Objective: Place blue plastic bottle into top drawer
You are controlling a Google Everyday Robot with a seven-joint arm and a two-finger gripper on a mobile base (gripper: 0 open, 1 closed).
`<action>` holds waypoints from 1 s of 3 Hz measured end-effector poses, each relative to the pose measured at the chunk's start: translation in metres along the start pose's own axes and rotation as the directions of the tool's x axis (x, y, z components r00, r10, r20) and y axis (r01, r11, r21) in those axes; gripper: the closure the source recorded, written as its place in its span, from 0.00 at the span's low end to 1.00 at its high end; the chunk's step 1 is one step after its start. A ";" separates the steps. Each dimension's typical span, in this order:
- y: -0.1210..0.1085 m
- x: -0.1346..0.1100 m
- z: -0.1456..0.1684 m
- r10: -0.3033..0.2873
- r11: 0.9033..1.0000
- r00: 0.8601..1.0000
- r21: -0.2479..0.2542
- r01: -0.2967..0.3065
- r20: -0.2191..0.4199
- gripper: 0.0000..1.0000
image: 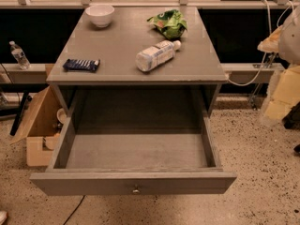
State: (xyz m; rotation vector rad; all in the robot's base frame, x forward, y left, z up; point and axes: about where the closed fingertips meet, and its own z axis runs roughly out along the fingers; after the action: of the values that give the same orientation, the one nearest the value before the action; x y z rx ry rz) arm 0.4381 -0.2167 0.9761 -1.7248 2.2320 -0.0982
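Observation:
The blue plastic bottle lies on its side on the grey cabinet top, right of the middle, with its white cap pointing to the back right. The top drawer is pulled fully open below it and holds nothing; a small brass knob sits on its front panel. My gripper is a pale shape at the right edge of the view, well to the right of the cabinet and apart from the bottle. It holds nothing that I can see.
On the cabinet top are a white bowl at the back left, a green snack bag at the back and a dark blue bar at the front left. A small water bottle stands far left. A cardboard box sits on the floor to the left.

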 end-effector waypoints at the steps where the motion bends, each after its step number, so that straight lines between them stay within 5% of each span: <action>1: 0.000 0.000 0.000 -0.001 1.000 1.000 0.000 0.001 0.000 0.00; 2: -0.017 -0.021 0.018 -0.078 0.997 0.996 -0.020 0.079 0.043 0.00; 3: -0.042 -0.059 0.056 -0.204 0.976 0.973 -0.059 0.212 0.111 0.00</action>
State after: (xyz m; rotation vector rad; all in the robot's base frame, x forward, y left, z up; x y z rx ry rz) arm 0.5067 -0.1638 0.9456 -1.9510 1.9980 0.0234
